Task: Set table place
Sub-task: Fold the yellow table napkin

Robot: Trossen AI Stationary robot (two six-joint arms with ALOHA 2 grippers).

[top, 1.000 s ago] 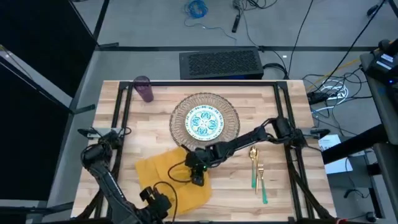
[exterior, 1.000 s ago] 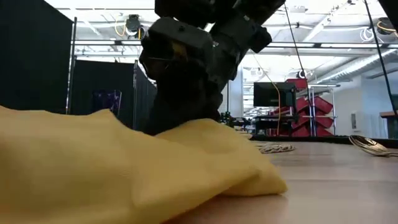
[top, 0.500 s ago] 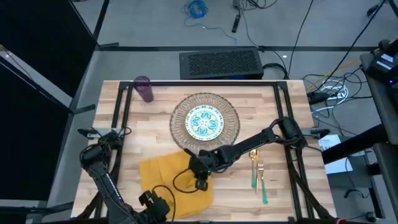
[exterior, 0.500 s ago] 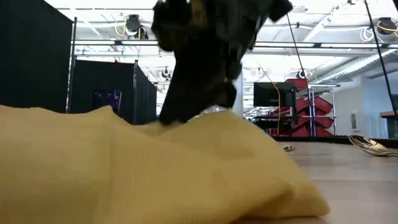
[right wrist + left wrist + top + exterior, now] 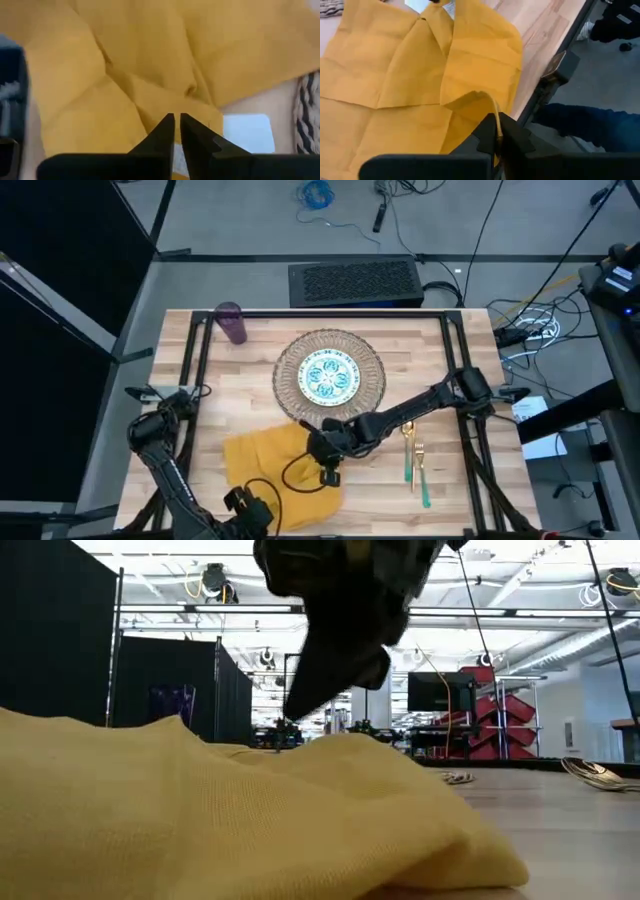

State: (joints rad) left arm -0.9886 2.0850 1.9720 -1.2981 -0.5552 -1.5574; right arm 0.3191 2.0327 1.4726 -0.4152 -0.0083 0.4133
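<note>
Two grippers on the napkin (image 5: 278, 467), which lies crumpled at 7 o'clock on the table (image 5: 460, 395), near the front edge. Left gripper (image 5: 496, 142) has its fingers clamped on a fold at the napkin's front corner, by the table edge. Right gripper (image 5: 327, 475) sits above the napkin's 3 o'clock edge; wrist view shows its fingers (image 5: 164, 131) nearly together with a thin gap, nothing visibly between them, cloth just below. Low view shows it lifted clear of the cloth.

Mat (image 5: 368, 361) sits at table centre toward 12, plate (image 5: 330, 376) on it. Cup (image 5: 232, 322) upright at 11 o'clock, near the back-left corner. Fork (image 5: 421, 473) and spoon (image 5: 408, 446) lie side by side at 4 o'clock of the mat, teal handles toward the front edge, well apart from the napkin.
</note>
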